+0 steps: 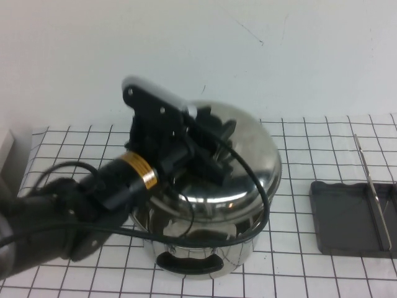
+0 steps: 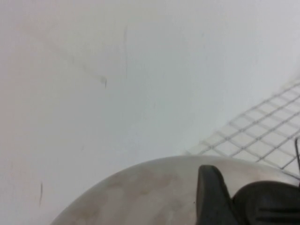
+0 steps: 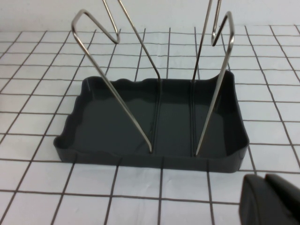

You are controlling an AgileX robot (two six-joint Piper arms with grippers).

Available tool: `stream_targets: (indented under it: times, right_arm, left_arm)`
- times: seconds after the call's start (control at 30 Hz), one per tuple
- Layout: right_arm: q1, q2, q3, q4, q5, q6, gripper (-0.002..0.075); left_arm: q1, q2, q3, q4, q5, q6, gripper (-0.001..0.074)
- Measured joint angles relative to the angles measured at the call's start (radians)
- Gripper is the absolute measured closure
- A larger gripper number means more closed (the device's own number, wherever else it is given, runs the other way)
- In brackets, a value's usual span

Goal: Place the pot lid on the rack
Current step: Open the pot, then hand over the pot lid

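Observation:
The shiny domed pot lid [image 1: 251,155] sits tilted over the deep steel pot [image 1: 205,245], which has a black handle at the front. My left gripper [image 1: 213,154] is on top of the lid, shut on its black knob. In the left wrist view one finger [image 2: 212,197] presses against the knob [image 2: 267,204] above the lid's dome [image 2: 140,192]. The rack is a dark grey tray [image 1: 347,217] with a thin wire frame [image 1: 372,192] at the right. My right gripper [image 3: 265,199] hovers shut and empty just in front of the tray [image 3: 140,154], whose wire frame [image 3: 117,93] stands upright.
The table is a white cloth with a black grid [image 1: 298,155]. A white wall [image 1: 248,49] rises close behind the pot. The left arm's black cable [image 1: 257,186] loops over the lid. A pale object [image 1: 5,146] stands at the far left edge.

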Motion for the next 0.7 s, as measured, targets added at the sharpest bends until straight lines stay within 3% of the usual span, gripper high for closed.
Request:
stream_targets:
  times: [0.13,0.3,0.47,0.7]
  right_arm:
    - [0.000,0.000,0.000,0.000,0.000,0.000,0.0729]
    - [0.000,0.000,0.000,0.000,0.000,0.000,0.0729]
    - [0.000,0.000,0.000,0.000,0.000,0.000,0.0729]
    - [0.000,0.000,0.000,0.000,0.000,0.000,0.0729]
  left_arm:
    - [0.000,-0.102,-0.037,0.075,-0.005,-0.016,0.0417]
    - [0.000,-0.163,-0.042,0.094,-0.054,-0.196,0.0417]
    - [0.000,-0.153,-0.042,0.096,-0.056,-0.370,0.0417]
    - [0.000,-0.089,-0.042,0.102,-0.188,-0.404,0.0417]
